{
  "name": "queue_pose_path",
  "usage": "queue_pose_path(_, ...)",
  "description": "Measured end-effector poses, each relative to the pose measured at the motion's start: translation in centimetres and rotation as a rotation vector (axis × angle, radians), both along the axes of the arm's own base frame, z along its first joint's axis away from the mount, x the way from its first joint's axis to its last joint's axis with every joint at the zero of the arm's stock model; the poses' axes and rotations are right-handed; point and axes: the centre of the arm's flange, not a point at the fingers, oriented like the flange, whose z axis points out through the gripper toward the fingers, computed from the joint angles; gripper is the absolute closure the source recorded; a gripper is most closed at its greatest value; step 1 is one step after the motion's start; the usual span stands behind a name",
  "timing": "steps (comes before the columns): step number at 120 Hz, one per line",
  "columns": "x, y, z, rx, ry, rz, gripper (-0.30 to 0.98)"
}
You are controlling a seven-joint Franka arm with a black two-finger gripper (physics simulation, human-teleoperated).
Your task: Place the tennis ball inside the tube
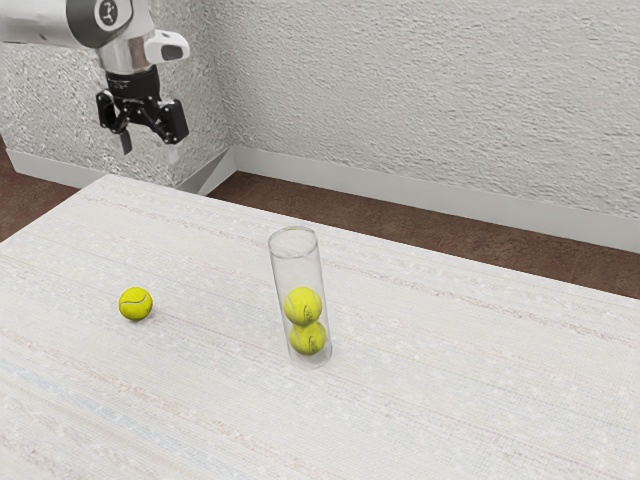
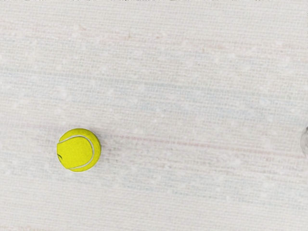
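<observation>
My gripper [image 1: 149, 148] hangs high at the exterior view's upper left, above the far left end of the table, its two fingers apart with nothing between them. A loose yellow tennis ball [image 1: 136, 303] rests on the tabletop, well below the hand; the wrist view has the same ball [image 2: 79, 149] with its pale seam upward. Toward the exterior view's right of it stands a clear tube [image 1: 298, 268], upright, with two tennis balls stacked in its lower part. A sliver of the tube [image 2: 304, 141] appears in the wrist view.
The pale, streaked table [image 1: 440, 370] carries the ball and tube. Behind it are a rough white wall [image 1: 430, 100], a white baseboard and brown floor.
</observation>
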Motion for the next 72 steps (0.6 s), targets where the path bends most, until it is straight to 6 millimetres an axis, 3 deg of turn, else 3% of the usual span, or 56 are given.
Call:
queue_pose_path(18, -0.4, 0.2, -0.5, -0.003, 0.01, -0.008, 0.0)
queue_pose_path(26, -1.8, 1.2, -2.6, -0.013, 0.039, 0.004, 0.0)
queue_pose_path(48, -5.1, 6.9, -8.6, -0.029, 0.079, 0.034, 0.0)
queue_pose_path(54, -5.8, 7.5, -10.1, -0.024, 0.084, 0.014, 0.0)
queue_pose_path(72, -6.4, 7.9, -11.7, -0.013, 0.086, -0.053, 0.0)
